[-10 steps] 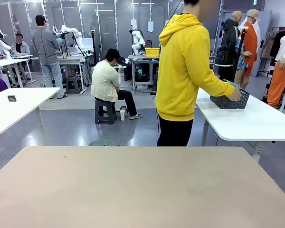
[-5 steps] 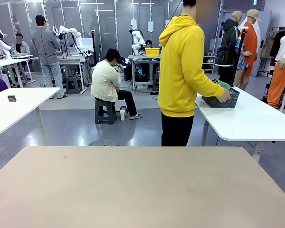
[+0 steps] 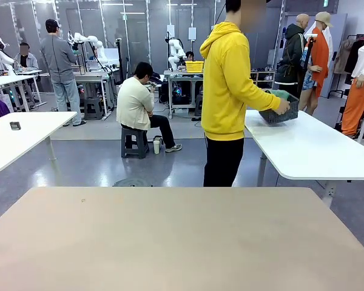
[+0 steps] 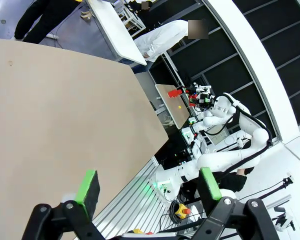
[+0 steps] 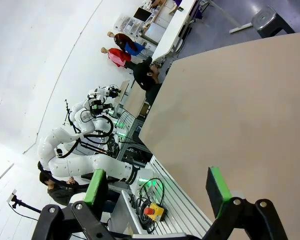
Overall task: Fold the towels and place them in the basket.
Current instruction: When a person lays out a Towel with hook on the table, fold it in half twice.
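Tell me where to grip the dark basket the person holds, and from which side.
Grip the basket by its top rim on a long wall, from above, one finger inside, one outside: the thin mesh wall suits a pinch. Keep clear of the person's hand on it. It is tilted now, so probably wait until it sits flat.

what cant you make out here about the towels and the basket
- Towels: front view, a green bit shows above the basket; its walls hide how many there are and whether they are folded.
- Basket: front view, far off and small; the person's hand covers part of its side.
- Left pincer, right pincer: wrist views, both open; the bottom edge cuts off their bases.
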Robot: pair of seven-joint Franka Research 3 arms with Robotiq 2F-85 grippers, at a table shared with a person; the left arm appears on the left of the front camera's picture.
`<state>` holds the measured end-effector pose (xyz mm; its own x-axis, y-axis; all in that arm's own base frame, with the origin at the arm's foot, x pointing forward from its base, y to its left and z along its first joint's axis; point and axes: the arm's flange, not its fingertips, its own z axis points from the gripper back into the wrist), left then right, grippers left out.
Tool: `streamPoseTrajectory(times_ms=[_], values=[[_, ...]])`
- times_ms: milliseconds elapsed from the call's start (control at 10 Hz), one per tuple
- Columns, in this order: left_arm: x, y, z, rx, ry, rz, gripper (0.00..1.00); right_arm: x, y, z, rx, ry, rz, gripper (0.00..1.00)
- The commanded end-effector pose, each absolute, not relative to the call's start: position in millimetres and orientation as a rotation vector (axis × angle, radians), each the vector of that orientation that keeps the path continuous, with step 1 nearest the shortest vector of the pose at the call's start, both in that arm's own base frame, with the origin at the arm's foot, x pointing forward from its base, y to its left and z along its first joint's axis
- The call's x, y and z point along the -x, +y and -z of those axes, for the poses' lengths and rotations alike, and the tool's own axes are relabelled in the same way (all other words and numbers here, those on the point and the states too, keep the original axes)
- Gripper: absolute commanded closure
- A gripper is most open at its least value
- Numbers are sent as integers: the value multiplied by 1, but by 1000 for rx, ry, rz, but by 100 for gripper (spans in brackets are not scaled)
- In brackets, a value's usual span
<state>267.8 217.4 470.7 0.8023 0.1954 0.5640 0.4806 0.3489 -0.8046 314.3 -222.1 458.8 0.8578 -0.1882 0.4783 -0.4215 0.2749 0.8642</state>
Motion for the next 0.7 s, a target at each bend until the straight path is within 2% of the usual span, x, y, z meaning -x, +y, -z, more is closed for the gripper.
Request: streamPoseTrajectory(times_ms=[0,600], values=[[-269,218,-471,1244,-677,217,0,-315,-222,-460,-1312,-565,-174,0],[-269,218,-471,1244,-677,217,0,-315,-222,-460,-1312,-565,-174,0]])
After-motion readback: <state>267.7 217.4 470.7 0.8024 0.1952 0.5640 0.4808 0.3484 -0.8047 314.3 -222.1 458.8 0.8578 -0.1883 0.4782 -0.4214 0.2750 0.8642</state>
